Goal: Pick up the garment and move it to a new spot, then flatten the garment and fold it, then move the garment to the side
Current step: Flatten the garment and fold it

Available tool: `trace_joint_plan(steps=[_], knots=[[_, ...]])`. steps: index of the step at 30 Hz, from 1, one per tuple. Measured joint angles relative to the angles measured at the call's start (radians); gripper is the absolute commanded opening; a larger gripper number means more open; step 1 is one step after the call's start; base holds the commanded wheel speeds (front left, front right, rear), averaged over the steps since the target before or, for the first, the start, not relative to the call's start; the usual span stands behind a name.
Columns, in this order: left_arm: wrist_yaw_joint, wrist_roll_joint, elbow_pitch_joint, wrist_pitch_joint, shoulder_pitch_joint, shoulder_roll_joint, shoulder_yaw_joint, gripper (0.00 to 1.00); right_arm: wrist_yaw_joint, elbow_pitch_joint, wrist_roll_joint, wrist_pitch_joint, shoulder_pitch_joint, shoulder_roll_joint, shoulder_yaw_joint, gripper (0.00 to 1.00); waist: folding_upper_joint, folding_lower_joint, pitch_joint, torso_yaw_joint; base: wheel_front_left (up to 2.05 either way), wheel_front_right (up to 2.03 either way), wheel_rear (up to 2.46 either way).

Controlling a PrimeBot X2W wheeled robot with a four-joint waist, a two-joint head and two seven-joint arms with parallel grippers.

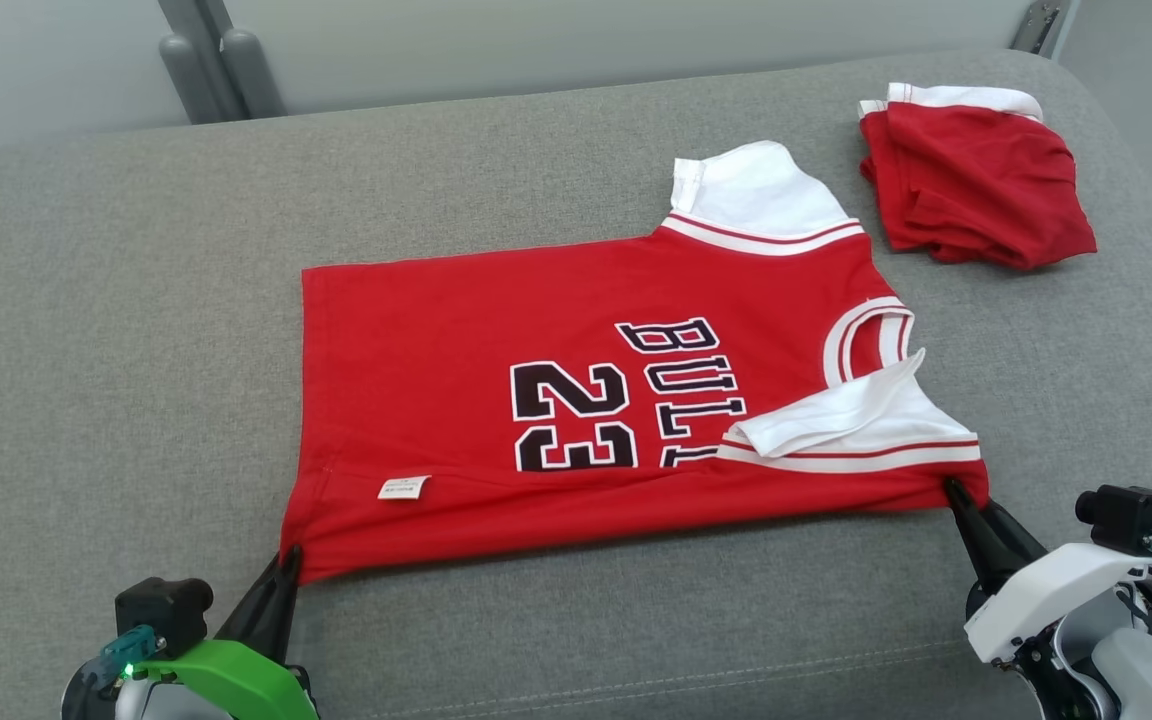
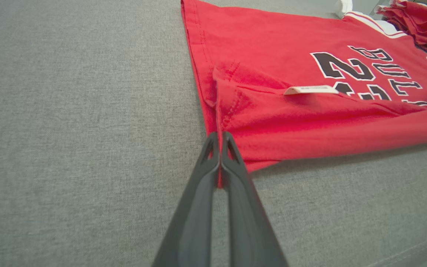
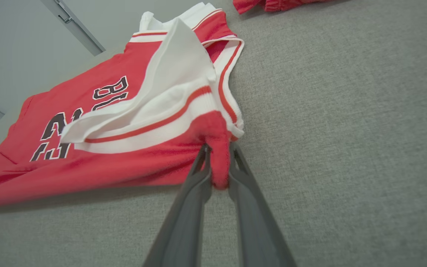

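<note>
The red Bulls jersey (image 1: 496, 400) is lying spread across the middle of the grey cushion (image 1: 116, 330). Its number and lettering are facing up, its hem is pointing left and its neck right.

The left gripper (image 1: 288, 562) is pinching the near-left hem corner, its two dark fingers pressed tight together with only a sliver of red cloth between them. The right gripper (image 1: 956, 492) is gripping the near-right corner just below the near sleeve (image 1: 836, 420). Its fingers are standing a little apart, but only because a thick bunch of red fabric is filling the gap.

Holding both ends of the same long edge is, I judge, what is letting the robot carry that edge as one straight line. The strip along the near side is lying doubled over the body, with the white label (image 1: 404, 487) showing near the crease, so this looks like a lengthwise fold in progress. That edge is lifting slightly off the cushion and casting a shadow beneath. The near sleeve is flopping back over the chest, while the far sleeve (image 1: 756, 190) is lying flat.

A second red garment (image 1: 976, 185) is sitting folded at the far right, well apart from the jersey — presumably marking the side where this one is heading.
</note>
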Motion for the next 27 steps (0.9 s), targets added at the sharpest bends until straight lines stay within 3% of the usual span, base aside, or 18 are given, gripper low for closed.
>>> trace_joint_plan(steps=[1, 2, 3, 4, 27], knots=[[0.000, 0.000, -0.002, 0.006, 0.001, 0.000, -0.001, 0.29, 0.000, -0.002, 0.000, 0.001, 0.000, -0.001, 0.002, 0.27, 0.0000, 0.0000, 0.000, -0.001, 0.00, 0.00, 0.00], [0.000, 0.000, -0.006, 0.008, 0.002, 0.000, -0.003, 0.49, 0.000, -0.004, 0.000, 0.004, 0.002, -0.003, 0.004, 0.55, 0.0000, 0.0000, -0.001, -0.003, 0.00, 0.00, 0.00], [0.000, 0.000, -0.007, 0.009, 0.002, 0.000, -0.004, 0.80, 0.000, -0.004, 0.000, 0.004, 0.003, -0.005, 0.004, 0.88, 0.0000, 0.0000, -0.001, -0.003, 0.00, 0.00, 0.00], [0.001, 0.000, -0.009, 0.014, 0.002, 0.000, -0.005, 1.00, 0.000, -0.004, 0.000, 0.005, 0.005, -0.007, 0.004, 1.00, 0.0000, 0.0001, -0.001, -0.004, 0.00, 0.00, 0.00], [0.035, 0.014, -0.117, -0.001, -0.010, 0.022, 0.021, 1.00, -0.012, -0.093, -0.036, 0.004, -0.019, -0.030, -0.031, 1.00, 0.0000, 0.0000, -0.001, -0.009, 0.00, 0.00, 0.00]])
